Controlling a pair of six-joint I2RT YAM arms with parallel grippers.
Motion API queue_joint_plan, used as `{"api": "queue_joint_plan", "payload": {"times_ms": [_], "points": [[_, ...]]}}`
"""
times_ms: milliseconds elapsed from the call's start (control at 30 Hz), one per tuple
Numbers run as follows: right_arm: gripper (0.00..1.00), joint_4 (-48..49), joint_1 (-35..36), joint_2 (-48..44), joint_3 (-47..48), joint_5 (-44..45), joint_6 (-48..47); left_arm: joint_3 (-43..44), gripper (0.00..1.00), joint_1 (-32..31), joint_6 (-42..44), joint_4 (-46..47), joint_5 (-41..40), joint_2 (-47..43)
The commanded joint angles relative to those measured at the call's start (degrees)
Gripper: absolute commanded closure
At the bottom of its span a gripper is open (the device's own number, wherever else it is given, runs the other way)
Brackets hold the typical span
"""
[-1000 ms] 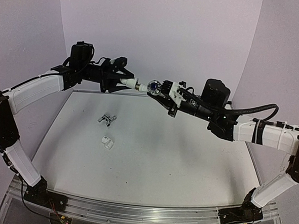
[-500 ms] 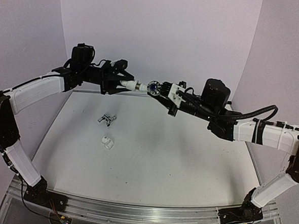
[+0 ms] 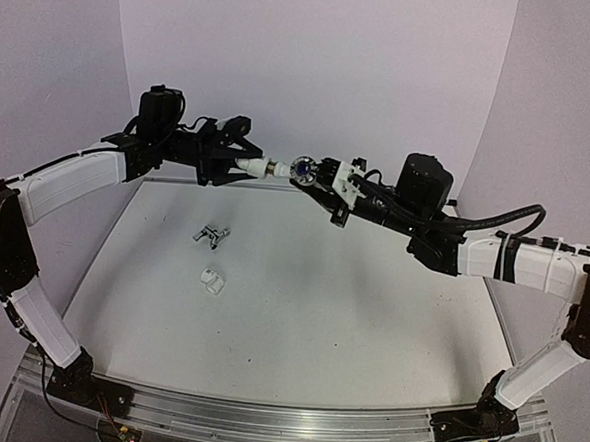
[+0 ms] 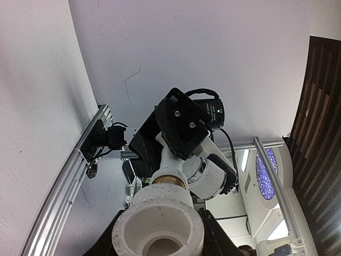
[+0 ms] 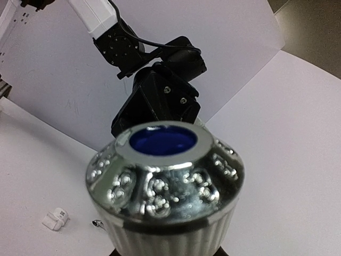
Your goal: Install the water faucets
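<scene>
**Reader:** What is pictured at upper centre of the overhead view?

**Desk:** Two arms meet in mid-air above the white table. The left gripper is pinched on a white plastic pipe fitting with a brass-coloured threaded neck. The right gripper is clamped round a chrome ribbed knob with a blue cap.

**Reader:** How do the two parts lie?

**Desk:** The fitting's long axis runs almost level across the frame, with its neck pointing right at the part the right gripper carries. The ends touch or nearly touch. Whether the thread has caught cannot be told.

**Reader:** And the coming move?

**Desk:** Probably a twist about that axis, so alignment matters most.

**Reader:** Anything else?

**Desk:** A silver-grey metal pronged piece and a small white plastic part lie on the table at lower left, nearer the left arm.
</scene>
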Motion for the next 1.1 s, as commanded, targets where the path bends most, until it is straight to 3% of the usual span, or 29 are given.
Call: {"api": "queue_joint_plan", "payload": {"times_ms": [0, 800, 1067], "points": [[1.0, 4.3, 0.1, 1.0, 3.5, -2.4, 2.9, 1.6, 1.0, -1.0, -0.1, 3.8, 2.0, -2.5], [1.0, 22.4, 0.1, 4.8, 0.0, -2.3, 14.8, 2.7, 1.0, -2.4, 1.2, 5.3, 3.2, -3.7], [1.0, 23.9, 0.1, 5.7, 0.4, -6.0, 17.7, 3.1, 1.0, -2.6, 1.3, 5.6, 3.1, -3.7]]}}
